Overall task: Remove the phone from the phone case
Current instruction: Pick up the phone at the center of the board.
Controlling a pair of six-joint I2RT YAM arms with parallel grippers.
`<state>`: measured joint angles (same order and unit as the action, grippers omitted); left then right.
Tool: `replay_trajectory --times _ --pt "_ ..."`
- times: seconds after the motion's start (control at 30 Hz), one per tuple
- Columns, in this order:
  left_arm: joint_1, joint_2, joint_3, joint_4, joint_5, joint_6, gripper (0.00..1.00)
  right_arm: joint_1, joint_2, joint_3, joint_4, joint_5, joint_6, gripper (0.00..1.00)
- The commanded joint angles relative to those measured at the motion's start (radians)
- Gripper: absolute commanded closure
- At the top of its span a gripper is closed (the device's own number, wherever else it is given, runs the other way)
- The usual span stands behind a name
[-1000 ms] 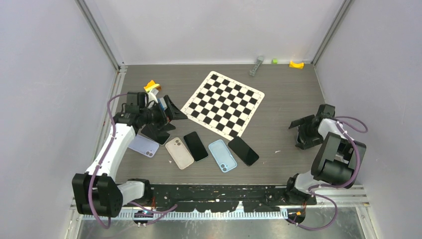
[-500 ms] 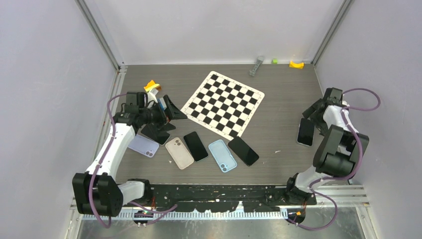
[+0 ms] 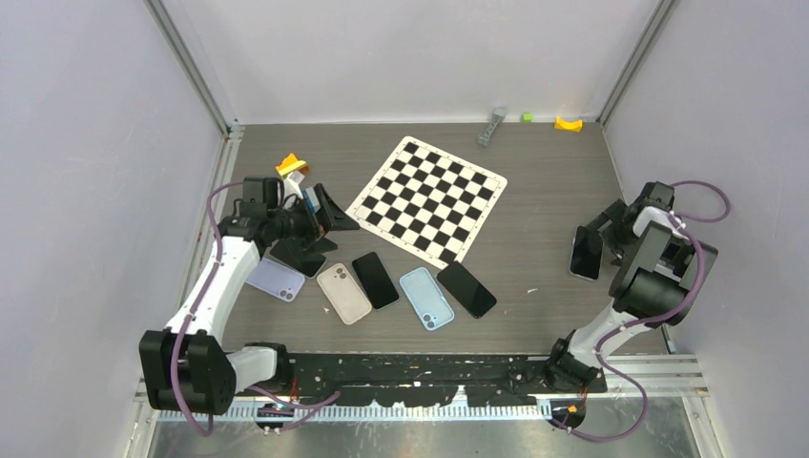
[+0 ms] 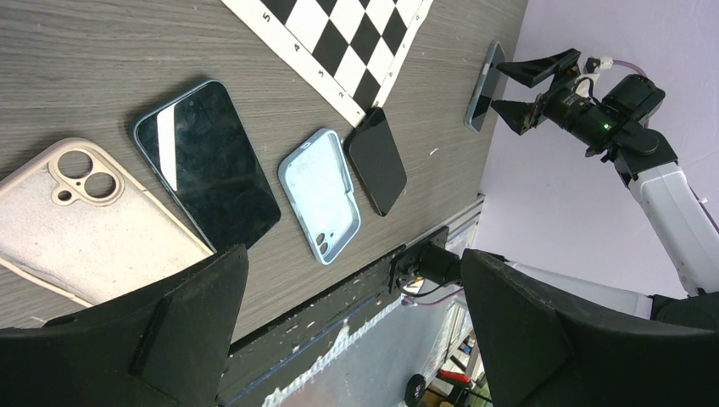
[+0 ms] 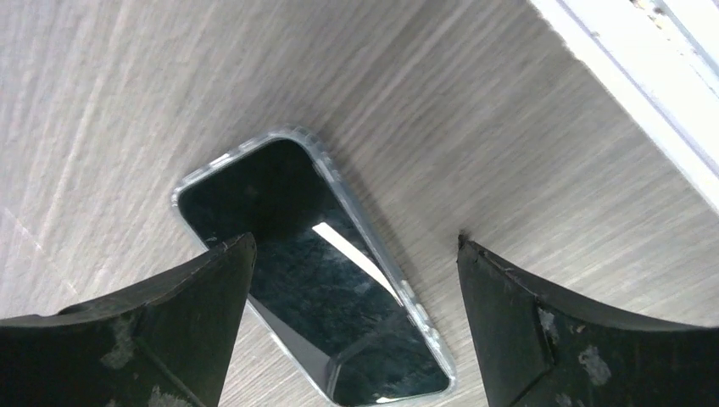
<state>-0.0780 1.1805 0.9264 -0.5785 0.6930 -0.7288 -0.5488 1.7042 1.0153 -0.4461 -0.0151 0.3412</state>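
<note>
A black phone in a clear case [image 3: 586,253] lies flat, screen up, at the right of the table. It fills the middle of the right wrist view [image 5: 314,271] and shows small in the left wrist view [image 4: 482,85]. My right gripper [image 3: 605,239] is open and empty, its fingers [image 5: 136,331] spread to either side of the phone's near end and not touching it. My left gripper [image 3: 322,234] is open and empty, hovering above the left end of the row of phones and cases; its own view [image 4: 352,339] looks along the table.
A row lies in the middle: lavender case [image 3: 275,280], beige case [image 3: 343,293], black phone [image 3: 375,280], light blue case [image 3: 425,298], black phone [image 3: 466,288]. A checkerboard [image 3: 429,198] lies behind. A yellow object [image 3: 292,167] is at the left, with small items [image 3: 569,123] at the back.
My right gripper drew back off the cased phone, which now lies uncovered on the table, then settled open just over it. The left arm has not moved.
</note>
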Motion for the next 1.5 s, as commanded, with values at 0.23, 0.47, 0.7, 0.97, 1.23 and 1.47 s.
replay_trajectory --times 0.23,0.47,0.7,0.97,1.23,1.47 --pt "0.006 0.003 0.002 0.043 0.028 0.002 0.00 0.058 0.087 0.019 0.007 -0.268 -0.013 0.06" --pt "0.007 0.011 0.004 0.048 0.029 0.000 0.00 0.188 0.136 0.055 -0.095 -0.059 -0.091 0.06" --pt "0.007 0.003 -0.001 0.037 0.028 0.004 0.00 0.244 0.157 0.080 -0.145 0.077 -0.119 0.05" --pt "0.006 -0.003 -0.006 0.037 0.034 0.001 0.00 0.154 0.059 0.059 -0.155 0.012 0.034 0.01" --pt "0.007 -0.015 -0.026 0.053 0.046 -0.011 0.00 0.001 -0.017 -0.115 -0.070 -0.245 0.204 0.00" --pt "0.007 -0.013 -0.037 0.072 0.056 -0.023 0.00 0.037 -0.150 -0.194 -0.090 -0.253 0.203 0.00"
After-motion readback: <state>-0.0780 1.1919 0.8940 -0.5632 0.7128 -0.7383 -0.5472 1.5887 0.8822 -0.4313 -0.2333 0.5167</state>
